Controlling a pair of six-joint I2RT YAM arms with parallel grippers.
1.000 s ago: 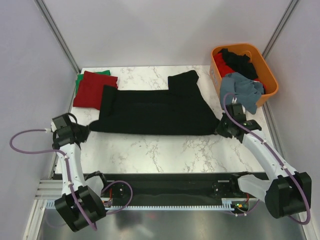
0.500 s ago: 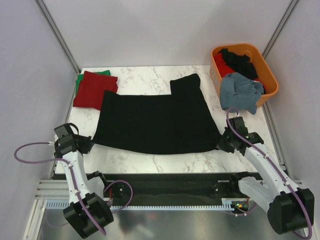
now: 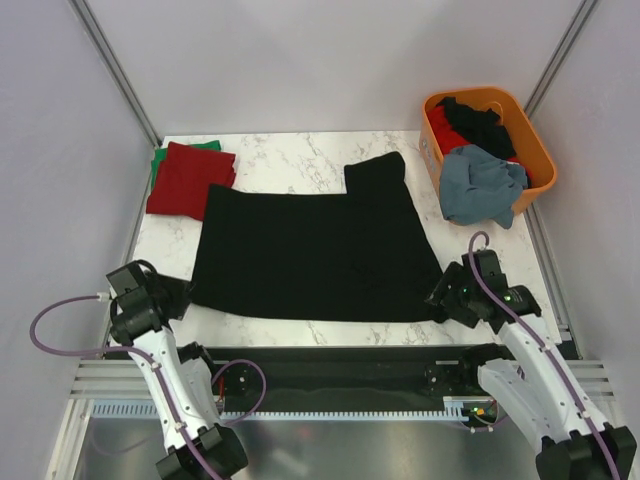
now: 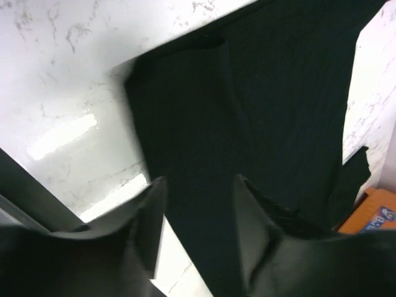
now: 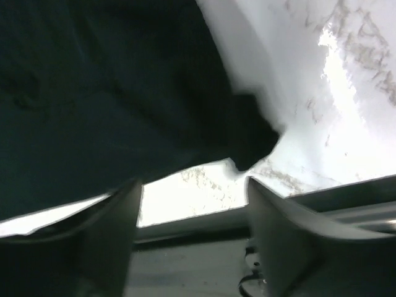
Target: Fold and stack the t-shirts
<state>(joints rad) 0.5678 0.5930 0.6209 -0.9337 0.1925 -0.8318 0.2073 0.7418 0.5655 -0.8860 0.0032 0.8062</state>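
Note:
A black t-shirt [image 3: 315, 250] lies spread flat across the middle of the marble table [image 3: 290, 155], its hem toward me. My left gripper [image 3: 178, 297] sits at its near left corner. In the left wrist view the gripper [image 4: 198, 182] is open, and a strip of the black shirt [image 4: 204, 124] lies loose between the fingers [image 4: 151, 229]. My right gripper [image 3: 440, 298] is at the near right corner. It is open [image 5: 193, 185], with bare table between the jaws and the shirt's edge [image 5: 105, 93] just beyond them. A folded dark red shirt [image 3: 185, 178] rests on a green one [image 3: 158, 160] at the far left.
An orange basket [image 3: 537, 150] stands at the back right, with a grey-blue shirt [image 3: 483, 185] draped over its rim and black [image 3: 480, 122] and red cloth inside. The table's near edge and a black rail [image 3: 330, 375] lie right behind both grippers.
Both grippers drew the black shirt's near corners toward the table's front edge, flattening it. Both jaws then opened and let go of the cloth.

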